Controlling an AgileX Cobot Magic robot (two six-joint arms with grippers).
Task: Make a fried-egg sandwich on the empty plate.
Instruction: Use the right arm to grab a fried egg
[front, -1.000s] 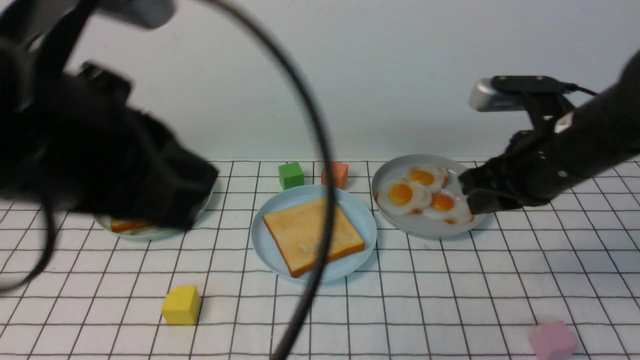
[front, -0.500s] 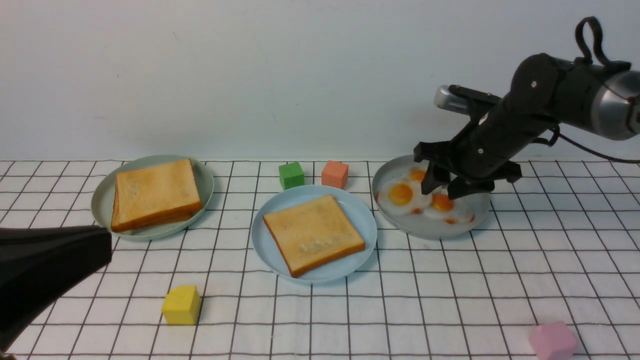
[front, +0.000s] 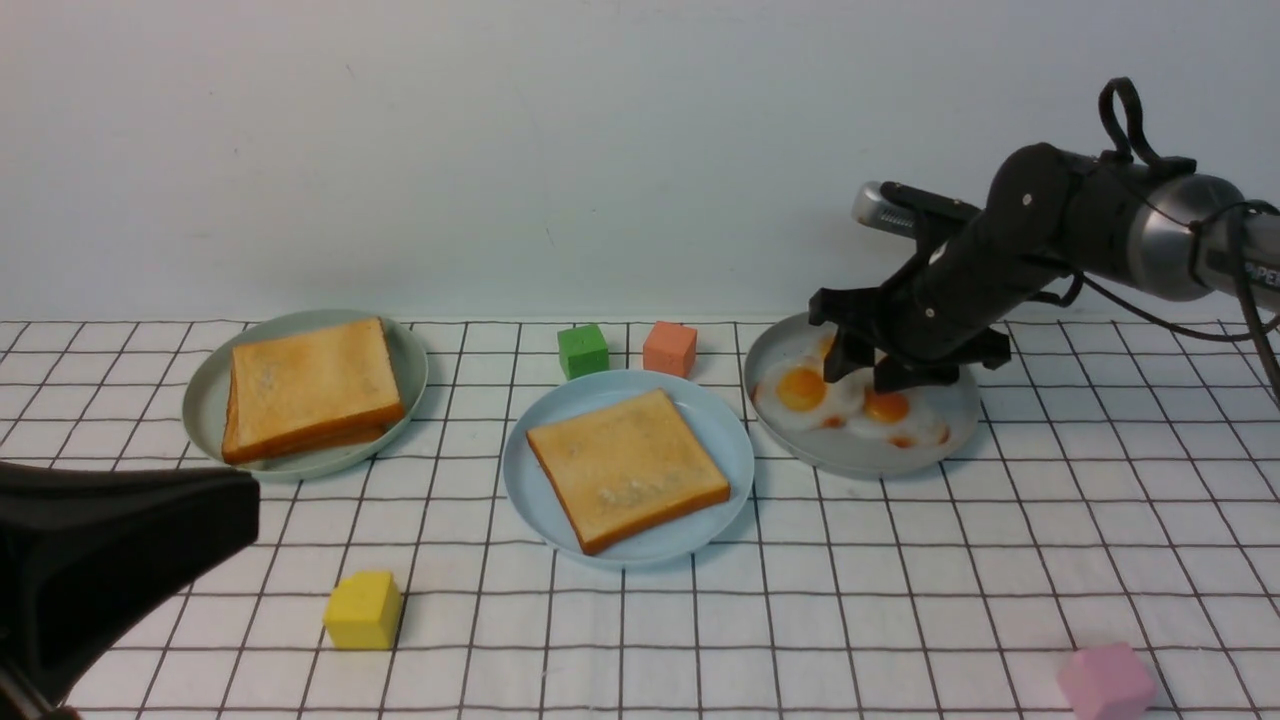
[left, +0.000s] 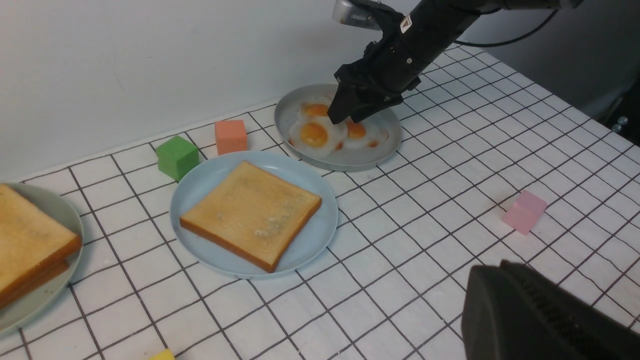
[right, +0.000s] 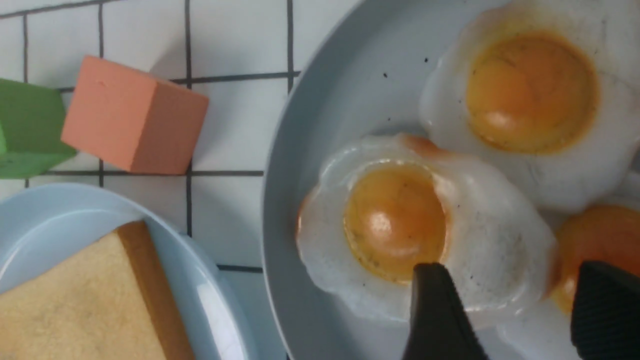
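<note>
A golden toast slice (front: 628, 468) lies on the light blue plate (front: 570, 405) at the table's middle. More toast (front: 310, 385) is stacked on the pale green plate (front: 205, 400) at the left. Three fried eggs sit on the grey plate (front: 820, 450) at the right. My right gripper (front: 862, 378) hangs open just above them. Its fingers (right: 435, 310) straddle the white edge of the nearest fried egg (right: 395, 225), without squeezing it. My left gripper (front: 240, 515) is shut and empty, high at the front left, away from the plates.
A green cube (front: 582, 350) and an orange cube (front: 669, 348) stand behind the blue plate. A yellow cube (front: 363, 610) lies front left and a pink cube (front: 1105, 682) front right. A white wall closes the back.
My left arm has pulled back from over the green plate to the front left. My right gripper has opened and swung over the eggs, shifting slightly left.
</note>
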